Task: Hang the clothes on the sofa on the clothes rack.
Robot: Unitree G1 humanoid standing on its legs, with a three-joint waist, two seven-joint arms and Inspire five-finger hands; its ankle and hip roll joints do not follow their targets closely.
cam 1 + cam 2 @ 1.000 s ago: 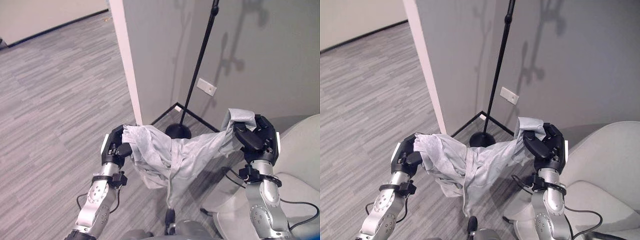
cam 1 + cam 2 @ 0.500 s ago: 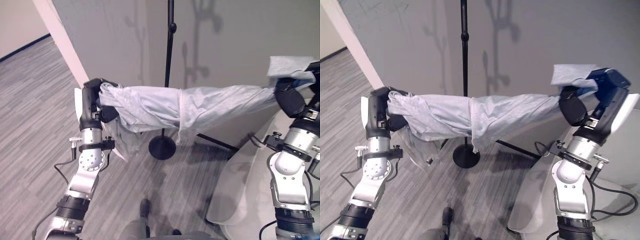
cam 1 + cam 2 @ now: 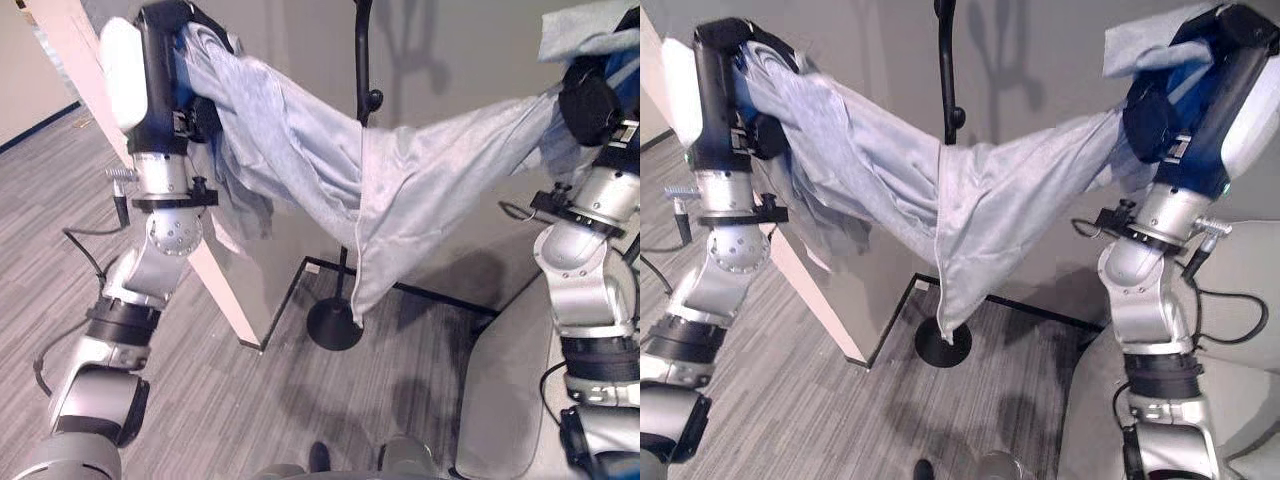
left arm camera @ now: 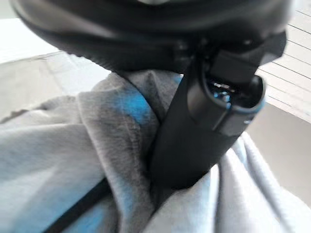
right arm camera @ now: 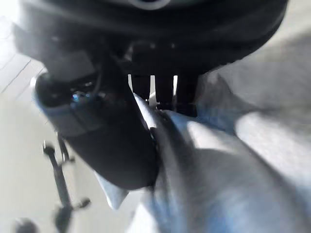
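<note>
A light grey garment (image 3: 400,190) hangs stretched between my two raised hands and sags in the middle, a point of cloth dangling low. My left hand (image 3: 165,70) is up at the upper left, shut on one end of the cloth (image 4: 73,145). My right hand (image 3: 1185,110) is up at the upper right, shut on the other end (image 5: 218,170). The black clothes rack pole (image 3: 362,60) stands behind the garment, its round base (image 3: 334,323) on the floor below the dangling cloth. A hook (image 3: 956,118) on the pole shows just above the cloth.
A grey wall (image 3: 460,60) with a white corner post (image 3: 215,270) stands close behind the rack. The pale sofa (image 3: 505,400) is at the lower right, beside my right arm. Grey plank floor (image 3: 240,410) lies in front of the rack base.
Both hands have risen higher with the garment, which now sags in a V in front of the rack pole. The camera view has shifted and the rack looks nearer.
</note>
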